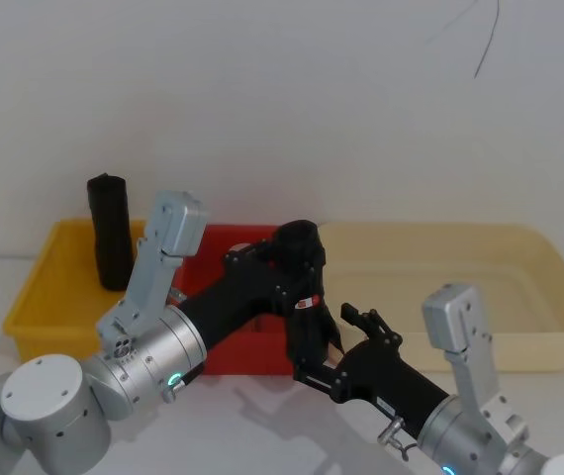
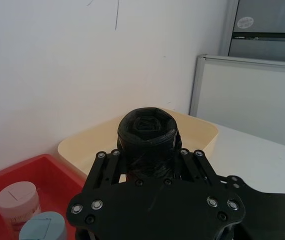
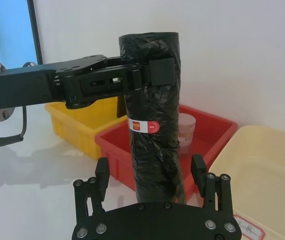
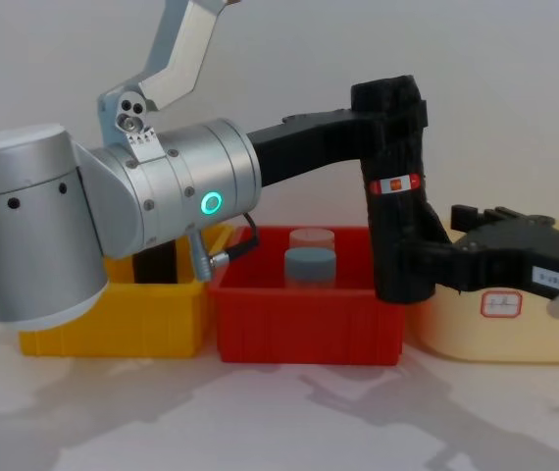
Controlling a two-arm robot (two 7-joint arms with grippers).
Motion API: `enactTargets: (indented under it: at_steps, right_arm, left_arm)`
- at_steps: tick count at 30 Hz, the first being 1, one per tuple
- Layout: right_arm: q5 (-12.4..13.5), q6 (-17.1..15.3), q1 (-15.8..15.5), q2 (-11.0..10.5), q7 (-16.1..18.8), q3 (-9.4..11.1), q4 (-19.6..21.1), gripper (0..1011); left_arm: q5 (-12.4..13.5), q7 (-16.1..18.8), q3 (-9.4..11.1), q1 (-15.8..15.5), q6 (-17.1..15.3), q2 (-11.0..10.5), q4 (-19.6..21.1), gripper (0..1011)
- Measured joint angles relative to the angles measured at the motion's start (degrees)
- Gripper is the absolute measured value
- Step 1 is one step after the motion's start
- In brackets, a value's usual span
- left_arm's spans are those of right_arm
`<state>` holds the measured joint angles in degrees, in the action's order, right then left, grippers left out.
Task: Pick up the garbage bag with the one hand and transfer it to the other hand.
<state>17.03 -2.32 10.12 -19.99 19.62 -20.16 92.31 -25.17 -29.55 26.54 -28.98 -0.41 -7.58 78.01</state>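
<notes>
Chest view, from the left: the left gripper [image 4: 389, 123] is squeezed tight on the top of the garbage bag [image 4: 397, 221]. The bag hangs upright over the right edge of the red bin [image 4: 299, 334]. The right gripper [image 4: 419, 265] sits around its bottom end. The right wrist view shows more: its fingers [image 3: 198, 170] are spread, with gaps beside the bag. I think it should close firmly before the left one lets go.

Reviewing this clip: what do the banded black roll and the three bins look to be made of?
The garbage bag, clamped by the left gripper with the right gripper open around its lower part: thin black plastic film, faintly glossy, creased and wrinkled; its band looks like printed paper. The yellow bin, red bin and cream bin: probably rigid moulded plastic, smooth, even-coloured, with rounded rims.
</notes>
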Motion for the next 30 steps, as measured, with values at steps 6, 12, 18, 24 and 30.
enactTargets:
  at_steps: [6, 12, 18, 24, 30]
  right_arm:
    - [-1.0, 0.4, 1.4, 0.7, 0.4, -0.7, -1.7, 1000]
    - [-2.1, 0.7, 2.8, 1.6, 0.7, -1.3, -3.5, 1000]
    - [-3.2, 0.7, 4.1, 2.6, 0.2, -1.6, -5.1, 999]
    - [-3.5, 0.0, 5.1, 3.7, -0.2, -1.5, -6.2, 963]
    - [-3.3, -1.0, 5.6, 4.5, -0.3, -1.1, -6.7, 816]
  left_arm:
    - [0.0, 0.0, 0.0, 0.0, 0.0, 0.0, 0.0, 445]
    - [0.0, 0.0, 0.0, 0.0, 0.0, 0.0, 0.0, 445]
    - [0.0, 0.0, 0.0, 0.0, 0.0, 0.0, 0.0, 445]
    - [0.0, 0.0, 0.0, 0.0, 0.0, 0.0, 0.0, 445]
    - [0.0, 0.0, 0.0, 0.0, 0.0, 0.0, 0.0, 445]
